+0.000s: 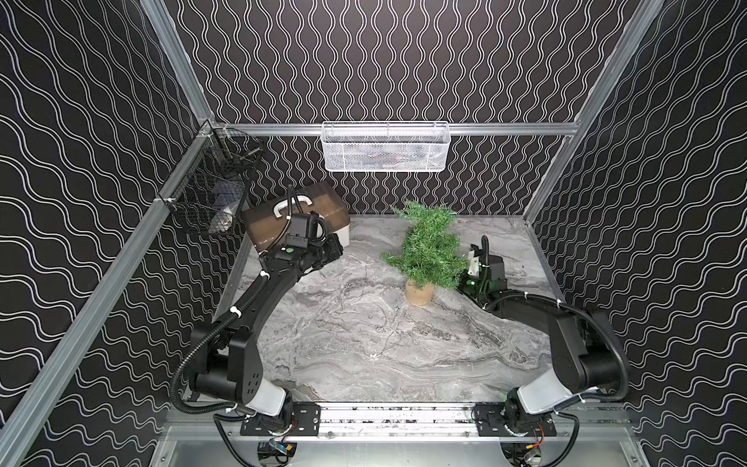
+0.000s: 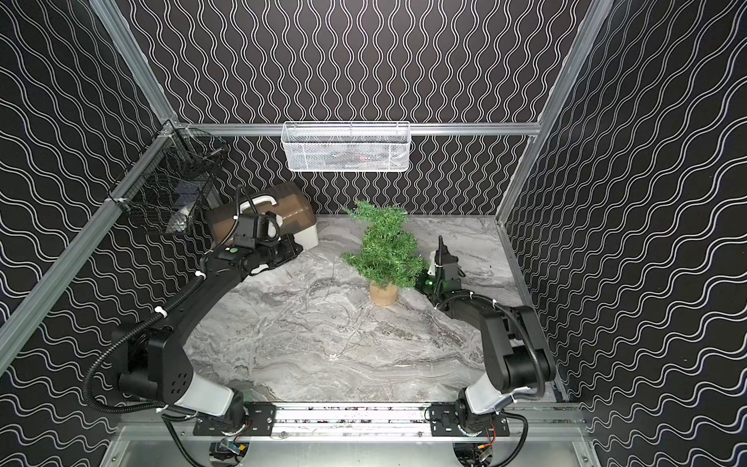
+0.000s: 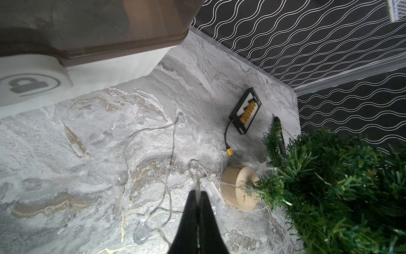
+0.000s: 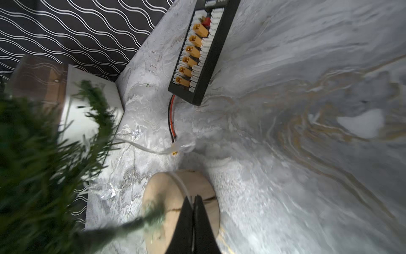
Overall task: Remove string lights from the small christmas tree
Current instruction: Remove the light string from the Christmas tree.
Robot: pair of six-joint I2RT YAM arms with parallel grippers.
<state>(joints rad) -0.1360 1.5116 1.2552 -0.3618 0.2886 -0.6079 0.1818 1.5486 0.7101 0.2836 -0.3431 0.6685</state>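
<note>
The small christmas tree [image 1: 424,246] stands on its round tan base [image 1: 419,292] at the back middle of the marble table [image 1: 364,364]. The string lights [image 3: 196,176] trail as thin pale wire with clear bulbs [image 3: 140,233] across the table left of the tree. Their clear box [image 3: 211,191] lies beside the base. My left gripper [image 3: 198,193] is shut on the wire, left of the tree near the storage box. My right gripper [image 4: 193,199] is shut on a strand of wire running over the base [image 4: 167,198], close behind the tree's right side; the tree hides its fingertips in both top views.
A storage box [image 1: 299,218] with a brown lid and white handle stands at the back left. A black connector board [image 3: 246,111] with orange plugs lies behind the tree. A white mesh basket [image 1: 384,147] and a black wire basket [image 1: 210,194] hang on the walls.
</note>
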